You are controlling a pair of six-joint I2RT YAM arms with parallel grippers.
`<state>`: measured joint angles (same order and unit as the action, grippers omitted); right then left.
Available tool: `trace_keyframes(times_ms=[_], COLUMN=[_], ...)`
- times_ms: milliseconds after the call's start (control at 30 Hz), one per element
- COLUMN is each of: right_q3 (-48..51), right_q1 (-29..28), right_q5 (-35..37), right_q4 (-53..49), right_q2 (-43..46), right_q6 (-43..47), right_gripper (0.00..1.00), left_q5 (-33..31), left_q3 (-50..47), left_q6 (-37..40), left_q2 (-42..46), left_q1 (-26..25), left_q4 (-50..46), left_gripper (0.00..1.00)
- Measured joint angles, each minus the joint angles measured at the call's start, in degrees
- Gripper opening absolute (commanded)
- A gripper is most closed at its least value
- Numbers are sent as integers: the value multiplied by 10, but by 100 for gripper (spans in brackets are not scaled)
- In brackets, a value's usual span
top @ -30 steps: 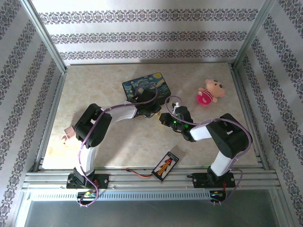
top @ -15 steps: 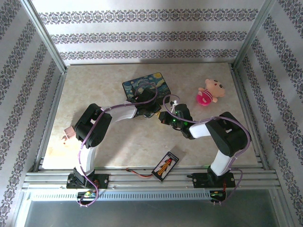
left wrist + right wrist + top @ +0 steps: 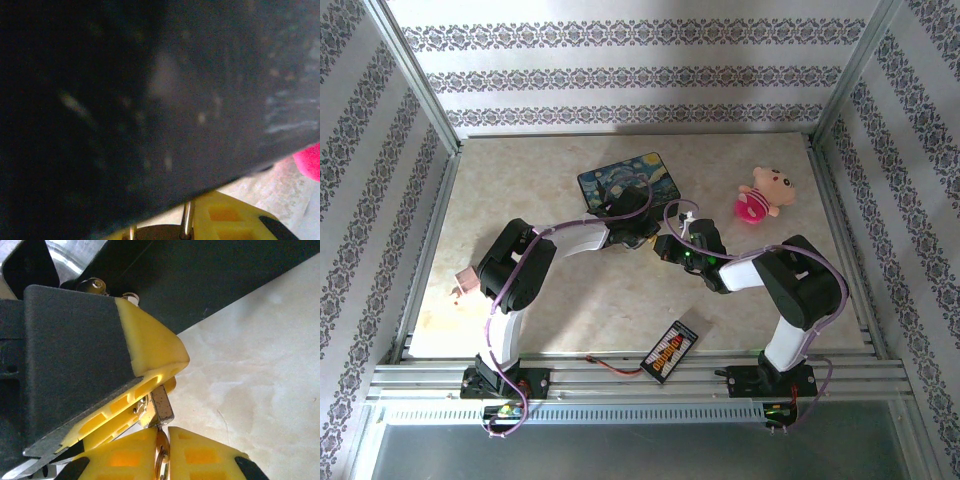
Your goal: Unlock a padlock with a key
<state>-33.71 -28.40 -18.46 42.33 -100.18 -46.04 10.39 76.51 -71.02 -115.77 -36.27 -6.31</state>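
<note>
The beige marbled table (image 3: 570,310) stood inside an aluminium frame (image 3: 418,85) with striped floral wallpaper (image 3: 620,80) on three sides, and on it lay a box (image 3: 650,172), a pink toy (image 3: 760,197) well to its right and a strip (image 3: 669,351) by the front rail. Mid-table, just near of the box, the left gripper (image 3: 638,236) was closed on the padlock (image 3: 163,407). The right gripper (image 3: 663,246) met it tip to tip, jaws a narrow slit apart with the key (image 3: 162,444) and its ring in that slit right under the padlock; whether they gripped it I could not tell
</note>
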Motion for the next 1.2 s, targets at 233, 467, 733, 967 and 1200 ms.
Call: trace_keyframes(times_ms=[233, 467, 733, 967, 1200], right_q3=[26, 66, 108, 105, 70], right_q1=[5, 5, 5, 5, 6], right_q5=[-3, -4, 4, -2, -13], right_q4=[25, 20, -22, -29, -24], right_q2=[20, 87, 161, 157, 86], right_q6=[5, 13, 12, 1, -3], right_gripper=[38, 44, 35, 27, 24], left_q5=[6, 6, 5, 7, 10], left_q3=[-5, -10, -12, -15, -17], left_q6=[-2, -2, -2, -2, -2], left_q2=[0, 0, 0, 2, 3], left_q1=[0, 0, 0, 0, 0], left_q4=[16, 24, 29, 33, 34], left_gripper=[10, 10, 10, 10, 10])
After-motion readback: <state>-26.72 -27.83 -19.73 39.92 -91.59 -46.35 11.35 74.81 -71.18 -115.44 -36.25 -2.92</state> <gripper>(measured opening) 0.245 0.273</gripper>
